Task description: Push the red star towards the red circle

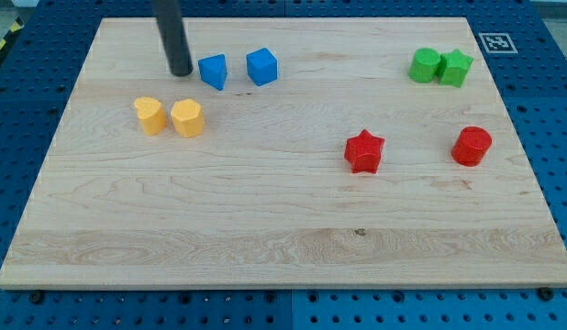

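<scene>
Jaws are not part of this arm, so no spread or pinch can be told; it ends in a straight dark rod whose tip (180,71) rests on the wooden worktop (265,229) near the view's top left. The tip stands just to the view's left of a blue block (213,71) of angular, wedge-like shape, close beside it, though whether they touch cannot be told. A blue cube (261,67) sits just to the right of that block, with a small gap between the two. Below the tip, toward the view's bottom, lie two yellow blocks side by side: a rounded yellow one (150,115) on the left and a yellow hexagon-like one (187,118) on its right, nearly touching each other. The red star (364,151) lies in the right half of the worktop, about mid-height, well apart from the tip. The red circle (472,146) sits further to the view's right at roughly the same height as the star, with bare wood between them. Near the view's top right, a green rounded block (425,65) and a green star (456,67) stand touching, the star on the right. The worktop rests on a blue perforated base (559,137), and a small black-and-white marker (495,41) shows just beyond its top right corner.
</scene>
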`<state>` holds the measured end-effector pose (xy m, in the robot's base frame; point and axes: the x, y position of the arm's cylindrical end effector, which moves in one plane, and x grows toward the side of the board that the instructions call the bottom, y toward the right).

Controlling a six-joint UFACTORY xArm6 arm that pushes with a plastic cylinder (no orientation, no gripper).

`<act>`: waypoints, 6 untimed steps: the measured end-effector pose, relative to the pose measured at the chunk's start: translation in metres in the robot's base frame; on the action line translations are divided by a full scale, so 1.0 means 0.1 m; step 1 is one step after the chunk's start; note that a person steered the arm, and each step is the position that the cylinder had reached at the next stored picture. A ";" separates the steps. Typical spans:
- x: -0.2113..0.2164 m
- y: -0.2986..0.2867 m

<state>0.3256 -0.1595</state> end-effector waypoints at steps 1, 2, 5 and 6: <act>0.17 0.19; 0.17 0.74; 0.74 1.28; 0.94 1.41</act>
<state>0.4191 -0.0181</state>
